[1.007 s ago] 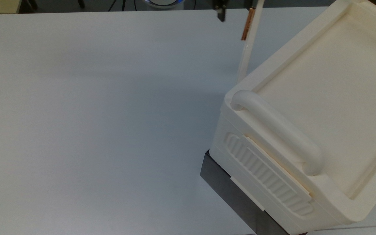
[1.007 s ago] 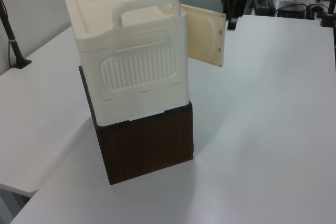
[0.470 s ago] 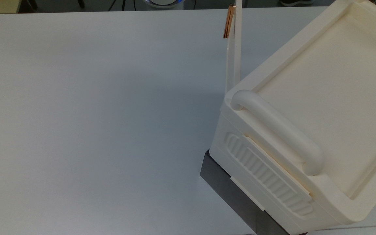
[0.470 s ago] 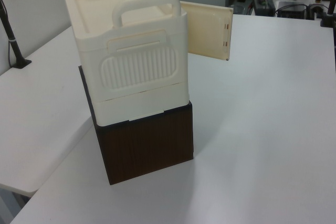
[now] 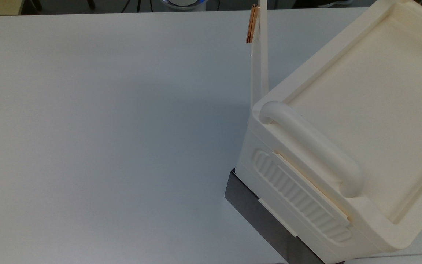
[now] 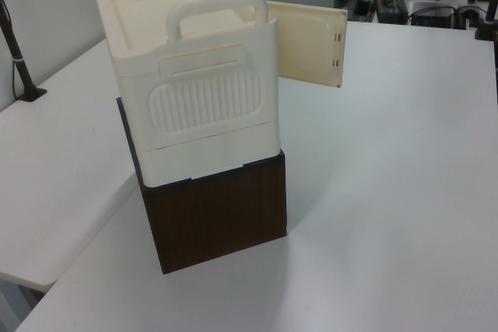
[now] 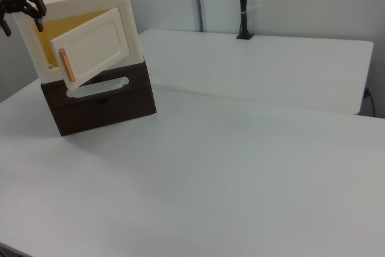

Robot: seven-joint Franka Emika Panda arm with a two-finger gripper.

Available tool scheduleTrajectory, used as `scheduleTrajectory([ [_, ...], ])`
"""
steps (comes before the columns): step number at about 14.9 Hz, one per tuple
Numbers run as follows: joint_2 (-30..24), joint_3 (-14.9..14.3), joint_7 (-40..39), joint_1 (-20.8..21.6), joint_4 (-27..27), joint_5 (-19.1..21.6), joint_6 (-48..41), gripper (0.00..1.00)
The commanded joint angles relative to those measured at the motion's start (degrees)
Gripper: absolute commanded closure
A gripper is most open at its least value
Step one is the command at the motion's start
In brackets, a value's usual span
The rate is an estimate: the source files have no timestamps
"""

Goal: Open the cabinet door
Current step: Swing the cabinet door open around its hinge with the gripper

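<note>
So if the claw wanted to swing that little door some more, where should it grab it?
Probably the copper strip handle on the cabinet door. It stands off the door's free edge, far from the hinge, so the claw could likely come at the door's front and pinch it across its thin width.

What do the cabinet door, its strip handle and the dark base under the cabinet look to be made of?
Cabinet door: cream moulded plastic by its look, smooth, with a recessed inset panel.
Strip handle: copper-brown, metallic sheen seen from the top view; metal or foil, cannot tell.
Base: dark brown with fine vertical grain, likely wood-look laminate.
</note>
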Motion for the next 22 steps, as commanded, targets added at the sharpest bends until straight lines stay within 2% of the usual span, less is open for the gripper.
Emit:
scheduleTrajectory([
  [1,2.2,-0.5,0.4,0.6,0.3,0.5,1.2,0.09],
  [6,3.8,-1.3,0.4,-1.1,-1.4,-0.5,0.8,0.09],
  [11,3.4,-1.4,0.5,-7.4,-1.0,-1.4,-2.2,0.05],
  [14,3.2,-1.3,0.6,-8.1,-1.4,-3.5,-5.9,0.0],
  [19,1.2,-1.3,0.6,-14.5,-3.5,-3.9,-9.3,0.0],
  [22,1.2,-1.3,4.8,-16.3,-5.3,-5.2,-8.6,0.0],
])
